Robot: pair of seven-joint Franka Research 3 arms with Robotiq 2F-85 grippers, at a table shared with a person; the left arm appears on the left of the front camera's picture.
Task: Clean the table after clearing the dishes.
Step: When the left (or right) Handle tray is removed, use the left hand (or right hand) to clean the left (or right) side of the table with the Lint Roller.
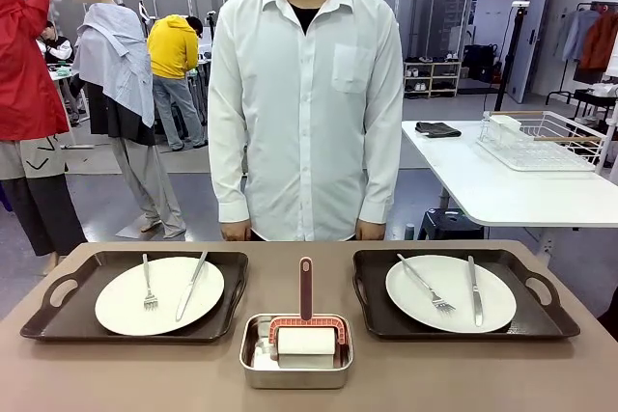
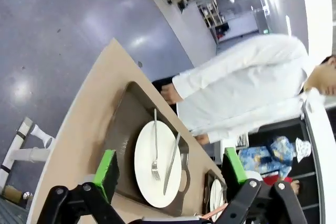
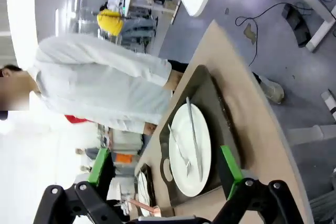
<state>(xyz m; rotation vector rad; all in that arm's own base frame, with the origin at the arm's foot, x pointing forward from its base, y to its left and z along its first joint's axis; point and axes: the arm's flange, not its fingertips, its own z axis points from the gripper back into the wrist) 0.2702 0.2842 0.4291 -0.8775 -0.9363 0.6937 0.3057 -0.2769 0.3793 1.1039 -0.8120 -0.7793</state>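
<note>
Nearest the front camera sits a steel pan (image 1: 253,373) holding a red-handled roller (image 1: 305,340) (presumably the cleaning tool). Its handle stands up out of the pan. The left plate (image 1: 121,301) on the left tray (image 1: 68,323) lies on the left claw's side, and the right plate (image 1: 415,301) on the right tray (image 1: 541,320) lies on the right claw's. Neither dish has been cleared.

In the left wrist view the left claw (image 2: 169,157) stands wide and empty above the bench. The left plate lies ahead of and below it, framed between the pads. The left fork (image 2: 155,145) and left knife (image 2: 172,161) run roughly in line with the fingers.

The right wrist view mirrors this. The right claw (image 3: 164,161) is wide and empty, with the right plate ahead and below. The right fork (image 3: 179,150) and right knife (image 3: 193,137) again run lengthwise away from it.

Each tray looks nearer its own-side arm, and the roller sits between the two. No lettering can be read.
</note>
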